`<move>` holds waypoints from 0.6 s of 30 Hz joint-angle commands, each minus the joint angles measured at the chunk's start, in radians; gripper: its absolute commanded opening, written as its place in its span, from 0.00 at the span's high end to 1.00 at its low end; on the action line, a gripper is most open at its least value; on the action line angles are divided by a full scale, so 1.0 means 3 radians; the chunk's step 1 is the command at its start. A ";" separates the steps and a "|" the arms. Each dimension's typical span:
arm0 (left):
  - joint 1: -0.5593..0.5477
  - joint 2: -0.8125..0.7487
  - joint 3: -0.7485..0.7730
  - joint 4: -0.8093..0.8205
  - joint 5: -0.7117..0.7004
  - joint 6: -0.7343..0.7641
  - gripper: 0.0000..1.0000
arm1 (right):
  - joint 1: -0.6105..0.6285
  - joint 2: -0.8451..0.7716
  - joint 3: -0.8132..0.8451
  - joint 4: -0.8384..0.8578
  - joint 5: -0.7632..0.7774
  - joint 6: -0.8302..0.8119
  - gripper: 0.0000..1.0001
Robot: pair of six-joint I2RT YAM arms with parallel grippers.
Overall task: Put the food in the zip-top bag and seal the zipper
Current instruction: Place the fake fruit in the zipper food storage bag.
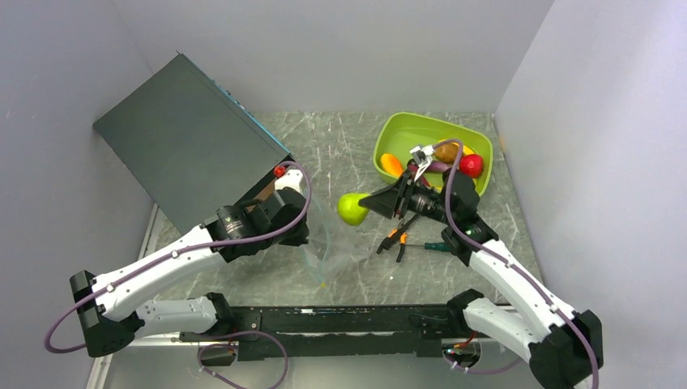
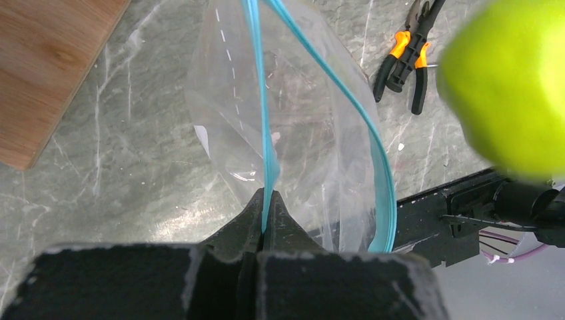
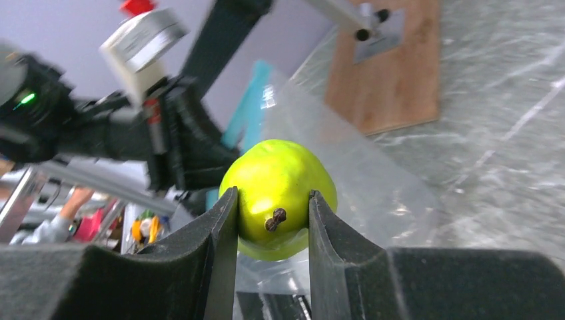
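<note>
No legible text, brand, number or sign in any view.
- Clear floppy plastic bag [image 2: 313,133]: short white dashed line beside blue-green zipper strip [image 2: 263,100]; marks only, no characters.
- Small white-grey block [image 3: 143,33] on black arm hardware, right wrist view: face blurred, unreadable.
- Dark grey flat box [image 1: 186,138] at back left of bench, top view: any marking too small to read.

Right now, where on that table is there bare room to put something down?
Bare tabletop: between the dark grey box and the lime-green plastic tray. Crowded: around the clear plastic bag, green toy pear and black-and-orange pliers.
</note>
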 commanded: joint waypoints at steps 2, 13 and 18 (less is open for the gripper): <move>0.0006 -0.0126 -0.0092 0.0197 0.0051 -0.0037 1.00 | 0.0396 -0.0484 -0.0046 0.0296 -0.0040 -0.0128 1.00; 0.0009 -0.0164 -0.0076 0.0313 0.0133 -0.0026 1.00 | 0.1089 -0.0307 -0.0171 0.1063 0.0019 -0.0235 1.00; 0.0010 -0.0178 -0.0078 0.0420 0.0153 -0.0087 1.00 | 0.1385 -0.0309 -0.0425 0.1318 0.0490 -0.0304 1.00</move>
